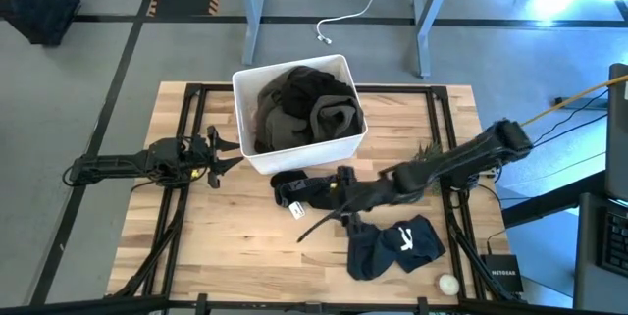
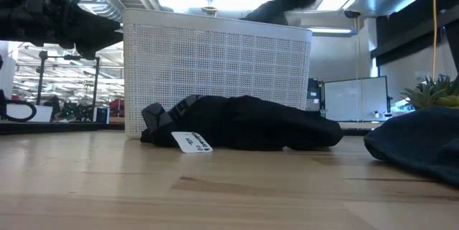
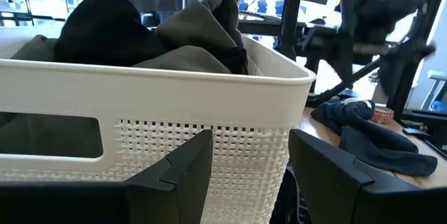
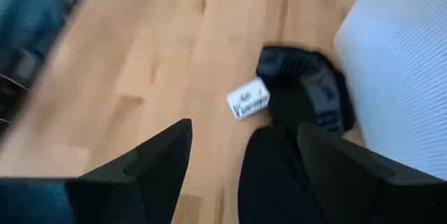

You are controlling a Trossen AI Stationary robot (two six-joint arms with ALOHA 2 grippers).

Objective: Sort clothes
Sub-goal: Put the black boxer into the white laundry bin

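Navy garment [image 1: 397, 246] lies nearest, at five o'clock on the worktop [image 1: 235, 256]. Right hand [image 4: 241, 158], spread, hovers over the black garment [image 1: 309, 192] below the bin [image 1: 260, 153]. Next likely: descend and pinch it. Left hand [image 1: 221, 148] waits spread, nine o'clock.

Beyond my fingers, the white bin [image 1: 250, 94] sits at twelve o'clock; a plant [image 1: 425, 152] at three.

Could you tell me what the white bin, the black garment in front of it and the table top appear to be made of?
White bin: probably matte moulded plastic, given its perforated grid walls and smooth rim. Black garment: soft matte fabric, lying slumped and creased, with a white label. Table top: light wood, showing plank seams and grain with a slight sheen.
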